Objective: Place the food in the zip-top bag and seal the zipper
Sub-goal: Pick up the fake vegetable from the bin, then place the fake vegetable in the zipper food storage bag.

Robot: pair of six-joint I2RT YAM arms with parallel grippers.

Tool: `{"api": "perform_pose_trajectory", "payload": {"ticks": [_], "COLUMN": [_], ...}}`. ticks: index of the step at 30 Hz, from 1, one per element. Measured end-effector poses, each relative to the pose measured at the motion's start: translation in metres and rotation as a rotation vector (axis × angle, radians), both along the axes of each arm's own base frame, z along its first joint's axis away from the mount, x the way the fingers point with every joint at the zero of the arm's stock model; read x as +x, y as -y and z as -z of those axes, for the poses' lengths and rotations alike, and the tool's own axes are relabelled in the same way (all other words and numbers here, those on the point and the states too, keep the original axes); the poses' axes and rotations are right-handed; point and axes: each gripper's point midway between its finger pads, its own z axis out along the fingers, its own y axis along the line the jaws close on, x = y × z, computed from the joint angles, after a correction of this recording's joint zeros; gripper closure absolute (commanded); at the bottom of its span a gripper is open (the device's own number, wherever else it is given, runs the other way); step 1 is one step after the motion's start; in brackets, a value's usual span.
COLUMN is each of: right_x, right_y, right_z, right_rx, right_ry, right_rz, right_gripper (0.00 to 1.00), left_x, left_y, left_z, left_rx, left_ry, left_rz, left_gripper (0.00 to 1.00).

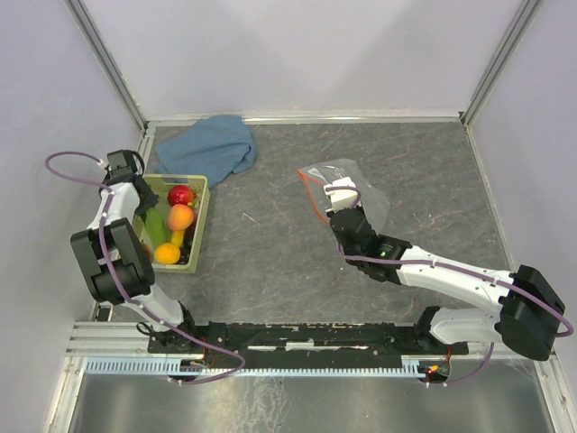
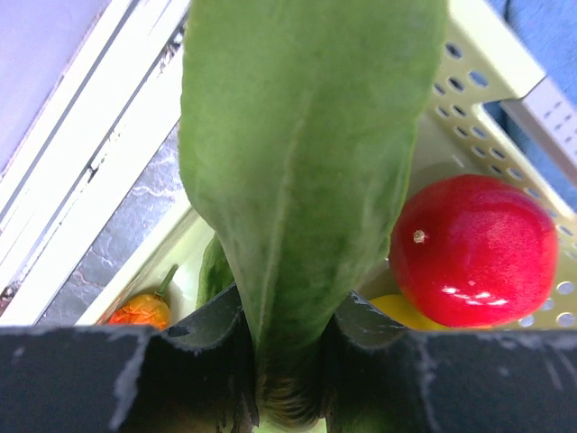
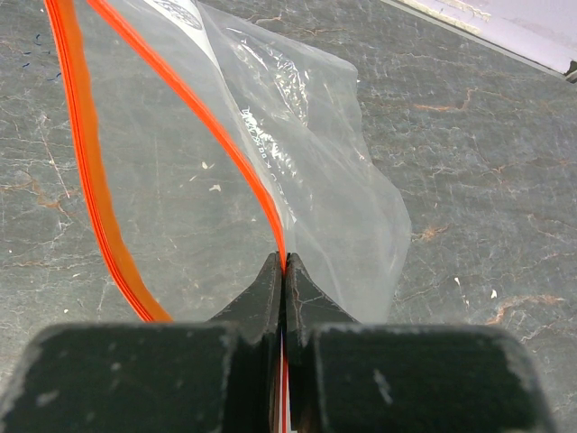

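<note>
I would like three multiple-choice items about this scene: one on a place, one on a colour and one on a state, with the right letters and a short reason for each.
1. Where does the crumpled blue cloth lie?
A) just beyond the pale green plastic basket
B) inside that basket
C) under the right arm

2. What colour is the zipper strip on the clear plastic zip-top bag?
A) blue
B) black
C) red-orange

3. What is the state of the left claw?
A) open and empty
B) shut on the long green toy leaf
C) shut on a red fruit

Key:
1 A, the top view shows the cloth behind the basket.
2 C, the right wrist view shows the strip as red-orange.
3 B, the left wrist view shows the leaf clamped in the claw.
</note>
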Motion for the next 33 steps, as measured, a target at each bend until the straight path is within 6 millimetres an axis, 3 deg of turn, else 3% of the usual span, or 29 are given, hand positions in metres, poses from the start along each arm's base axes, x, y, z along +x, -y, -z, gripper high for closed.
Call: {"api": "perform_pose_trajectory", "payload": {"ticks": [4,12,20,30,33], "right_x": [0.000,0.000,-0.002,-0.001,0.002], "right_y": [0.000,-0.001,-0.001,-0.010,-0.015], "right_z": [0.000,0.000,0.007,0.001,0.000], "right_rx": [0.000,0.001,-0.021,-0.017,-0.017], "right_ry": [0.000,-0.002,-0.024,-0.049,-0.058], "right_rz": [0.000,-0.005,-0.015,-0.040,-0.041], "right_gripper": [0.97,0.98,0.98,0.98,0.98], "left_x": [0.010,0.023,0.017,-0.004,-0.015], "left_y": [-0.003,-0.008,0.003,0.061,0.080], "left_z": [-0.019,-0.080,-0.119,-0.194,-0.208], "left_rx": [0.027,0.103,0.132,0.061,0.005], "left_ry": [0.075,0.278,0.406,0.707,0.807], "left_rz": [0.001,0.003,0.028,0.141,0.156], "left_gripper": [0.70,0.72,0.75,0.81,0.83]}}
